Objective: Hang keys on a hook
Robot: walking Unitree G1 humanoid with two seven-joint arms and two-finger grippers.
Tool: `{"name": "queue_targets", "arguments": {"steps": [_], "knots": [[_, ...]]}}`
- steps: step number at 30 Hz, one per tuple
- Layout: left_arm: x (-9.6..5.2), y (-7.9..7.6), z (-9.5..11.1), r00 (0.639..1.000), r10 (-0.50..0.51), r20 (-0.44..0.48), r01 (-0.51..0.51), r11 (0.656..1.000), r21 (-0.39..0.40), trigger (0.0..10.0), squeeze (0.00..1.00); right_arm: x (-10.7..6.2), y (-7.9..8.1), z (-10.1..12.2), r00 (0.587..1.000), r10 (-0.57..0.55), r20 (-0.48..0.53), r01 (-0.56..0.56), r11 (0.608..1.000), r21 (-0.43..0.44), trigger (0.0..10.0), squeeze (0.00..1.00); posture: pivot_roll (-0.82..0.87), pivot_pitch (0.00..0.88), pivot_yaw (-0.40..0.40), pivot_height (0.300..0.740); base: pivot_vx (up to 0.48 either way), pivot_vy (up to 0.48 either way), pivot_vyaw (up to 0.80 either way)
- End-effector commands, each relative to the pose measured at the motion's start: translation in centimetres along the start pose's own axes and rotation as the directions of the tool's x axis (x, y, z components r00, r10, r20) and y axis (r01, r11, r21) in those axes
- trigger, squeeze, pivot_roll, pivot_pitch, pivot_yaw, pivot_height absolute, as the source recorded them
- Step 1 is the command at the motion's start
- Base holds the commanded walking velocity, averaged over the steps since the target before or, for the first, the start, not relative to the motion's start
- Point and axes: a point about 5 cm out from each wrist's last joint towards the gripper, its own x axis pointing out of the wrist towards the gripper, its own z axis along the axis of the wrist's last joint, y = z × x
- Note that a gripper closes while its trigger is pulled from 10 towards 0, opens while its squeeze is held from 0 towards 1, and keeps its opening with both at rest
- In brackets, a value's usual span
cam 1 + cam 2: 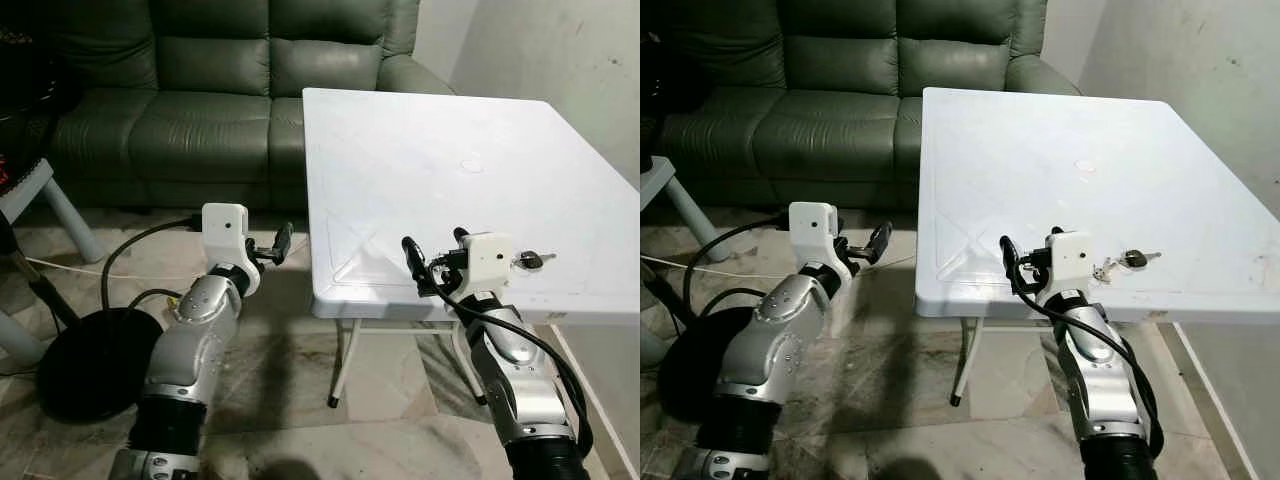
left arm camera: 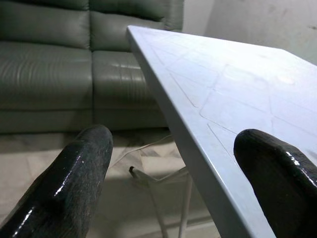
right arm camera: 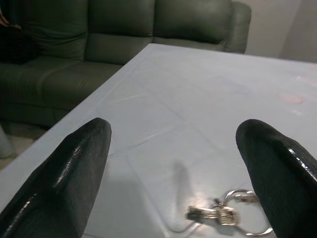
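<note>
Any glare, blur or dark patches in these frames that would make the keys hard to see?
Left eye view: sharp; keys legible on the bright white table, beside the right gripper. Right wrist view: keys slightly soft, the near fingers blurred. Left wrist view: left gripper fingers out of focus, sofa dim.

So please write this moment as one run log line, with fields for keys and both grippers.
keys: lying on white table, near front edge | right gripper: open, over table edge beside keys | left gripper: open, off table, above floor

One bunch of keys (image 1: 531, 260), one white table (image 1: 400, 160), one green sofa (image 1: 200, 90), two grippers.
</note>
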Motion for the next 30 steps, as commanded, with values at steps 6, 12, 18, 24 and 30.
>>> {"name": "queue_targets", "arguments": {"steps": [6, 12, 18, 24, 30], "knots": [[-1.3, -2.2, -0.1, 0.989, -0.148, -0.024, 0.148, 0.988, 0.029, 10.0, 0.0, 1.6, 0.5, 1.3, 0.998, -0.056, 0.0, 0.056, 0.997, 0.045, 10.0, 0.0, -0.04, 0.071, -0.067, 0.74, 0.0, 0.0, 0.0], [-1.9, -2.7, -0.3, 0.984, -0.175, -0.035, 0.176, 0.984, 0.034, 10.0, 0.0, 2.4, 0.4, 1.5, 0.995, -0.095, -0.003, 0.095, 0.994, 0.047, 10.0, 0.0, -0.03, 0.082, -0.064, 0.74, 0.0, 0.0, 0.0], [-1.9, -2.0, 0.0, 0.987, -0.161, -0.022, 0.162, 0.986, 0.036, 10.0, 0.0, 2.3, 0.8, 2.1, 0.997, -0.024, 0.067, 0.022, 1.0, 0.018, 10.0, 0.0, -0.02, 0.083, -0.061, 0.74, 0.0, 0.0, 0.0], [-1.6, -1.4, 0.3, 0.991, -0.133, 0.002, 0.133, 0.991, 0.024, 10.0, 0.0, 2.0, 1.7, 1.9, 0.996, 0.065, 0.055, -0.067, 0.997, 0.044, 10.0, 0.0, -0.04, 0.071, -0.058, 0.74, 0.0, 0.0, -0.07], [-0.9, -0.4, 0.9, 0.998, -0.046, 0.037, 0.046, 0.999, -0.018, 10.0, 0.0, 1.7, 1.8, 1.6, 0.998, 0.036, 0.046, -0.039, 0.997, 0.063, 10.0, 0.0, -0.05, 0.044, -0.058, 0.74, 0.0, 0.0, -0.69]]}}
